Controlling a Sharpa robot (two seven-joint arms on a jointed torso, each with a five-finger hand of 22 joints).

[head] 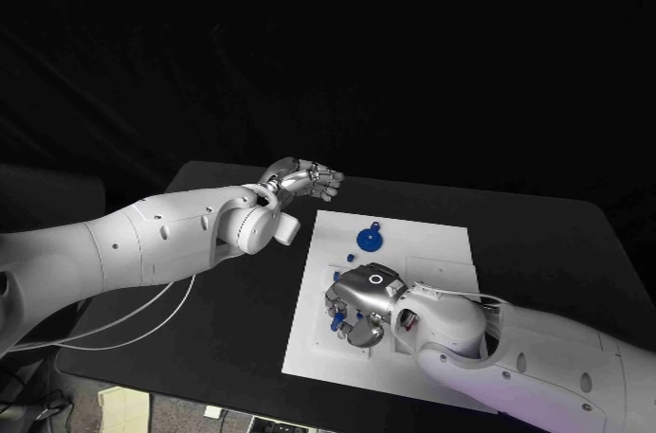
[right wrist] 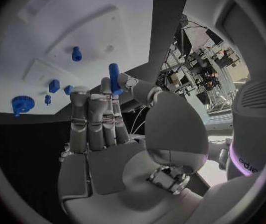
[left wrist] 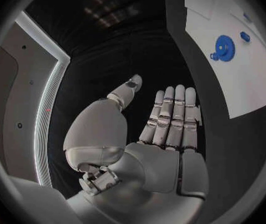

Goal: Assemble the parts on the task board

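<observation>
I hold a small blue plastic peg [right wrist: 115, 78] pinched in my right hand [head: 361, 303] over the white task board [head: 424, 239] | left hand [head: 303, 180] open, empty, beside the board's far corner | risk: thin pinch, peg may tilt or slip before seating.

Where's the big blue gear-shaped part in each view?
Head view: blue gear-shaped part lies on the white task board, beyond the right hand.
Left wrist view: the gear on the board, past the left hand.
Right wrist view: the gear at the board's edge.
Shared landmark: the board itself.
</observation>
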